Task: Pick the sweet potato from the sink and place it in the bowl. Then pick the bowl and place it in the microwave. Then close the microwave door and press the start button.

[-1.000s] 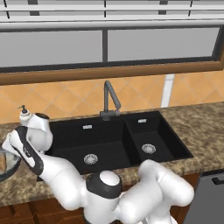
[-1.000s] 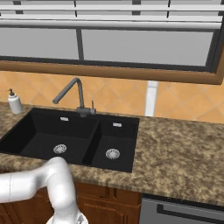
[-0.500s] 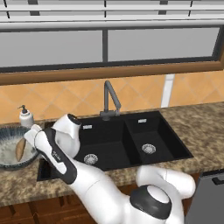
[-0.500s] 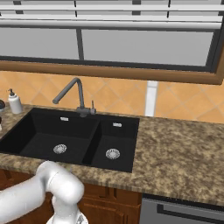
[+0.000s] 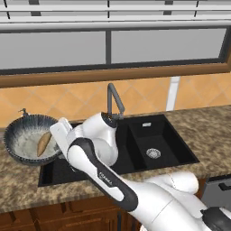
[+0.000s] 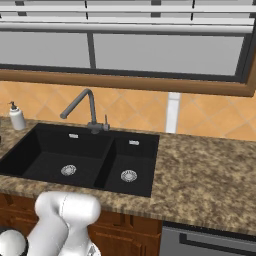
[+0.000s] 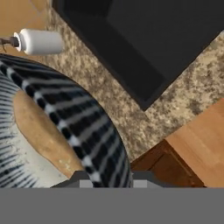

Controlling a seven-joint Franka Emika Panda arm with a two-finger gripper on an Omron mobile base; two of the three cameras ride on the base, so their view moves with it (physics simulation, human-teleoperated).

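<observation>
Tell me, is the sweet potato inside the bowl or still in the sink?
Inside the bowl. The sweet potato lies on the pale inside of the bowl, and both basins of the sink show only their drains.

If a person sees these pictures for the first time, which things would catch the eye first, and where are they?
First is the bowl, at the left of the left base view, with the sweet potato lying inside it. The white arm reaches to its rim; whether the jaws grip it cannot be told. Behind lies the black sink, set in the speckled counter under the window.
</observation>
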